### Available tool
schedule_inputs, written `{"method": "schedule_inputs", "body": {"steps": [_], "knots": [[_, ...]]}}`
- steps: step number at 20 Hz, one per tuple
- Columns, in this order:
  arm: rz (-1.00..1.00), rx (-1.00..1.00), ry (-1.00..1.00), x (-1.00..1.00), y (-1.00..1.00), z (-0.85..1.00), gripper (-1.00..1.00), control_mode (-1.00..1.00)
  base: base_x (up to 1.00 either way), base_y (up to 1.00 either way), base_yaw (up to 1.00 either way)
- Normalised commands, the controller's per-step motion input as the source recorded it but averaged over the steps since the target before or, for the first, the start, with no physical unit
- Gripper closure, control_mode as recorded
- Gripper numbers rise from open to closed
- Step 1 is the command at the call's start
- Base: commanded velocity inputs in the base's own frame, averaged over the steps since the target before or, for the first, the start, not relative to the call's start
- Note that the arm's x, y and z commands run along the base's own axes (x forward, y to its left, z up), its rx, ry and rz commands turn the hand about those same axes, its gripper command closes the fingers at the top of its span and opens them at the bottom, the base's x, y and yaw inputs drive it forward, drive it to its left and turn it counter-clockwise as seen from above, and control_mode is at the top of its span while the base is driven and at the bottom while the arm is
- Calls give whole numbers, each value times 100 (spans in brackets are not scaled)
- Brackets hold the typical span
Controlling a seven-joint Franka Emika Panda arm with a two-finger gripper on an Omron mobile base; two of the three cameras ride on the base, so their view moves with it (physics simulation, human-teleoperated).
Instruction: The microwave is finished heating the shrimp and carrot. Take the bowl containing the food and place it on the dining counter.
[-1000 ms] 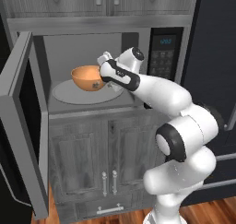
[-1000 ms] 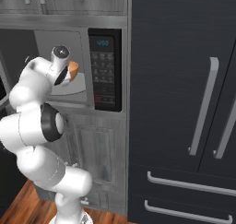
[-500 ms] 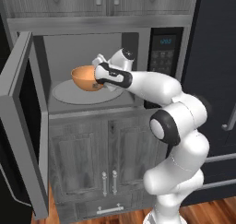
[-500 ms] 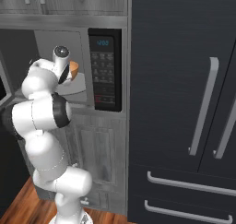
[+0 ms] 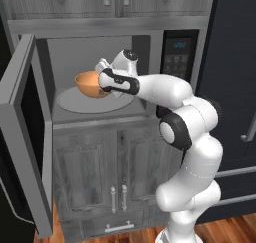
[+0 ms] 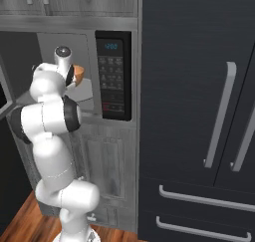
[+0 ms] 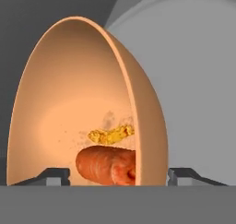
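We have the bowl (image 5: 90,83) lifted off the turntable (image 5: 75,102) inside the open microwave (image 5: 100,62) (carrot (image 7: 107,165) inside). Our gripper (image 5: 104,80) straddles its rim, fingers clamped. Carrying to the dining counter remains.

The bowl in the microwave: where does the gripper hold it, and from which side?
Probably by the rim wall of the bowl on its right, door-opening side, one finger inside and one outside. The hand view shows the gripper already straddling that thin, curved wall, with the carrot lying low inside the bowl.
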Motion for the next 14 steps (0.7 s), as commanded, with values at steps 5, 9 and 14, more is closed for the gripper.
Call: {"method": "schedule_inputs", "body": {"steps": [5,9,14], "knots": [[0,0,1,0,0,-1,100,-100,0,0,0],[0,0,0,-24,-1,0,100,-100,0,0,0],[0,0,-3,-91,-15,0,100,-100,0,0,0]]}}
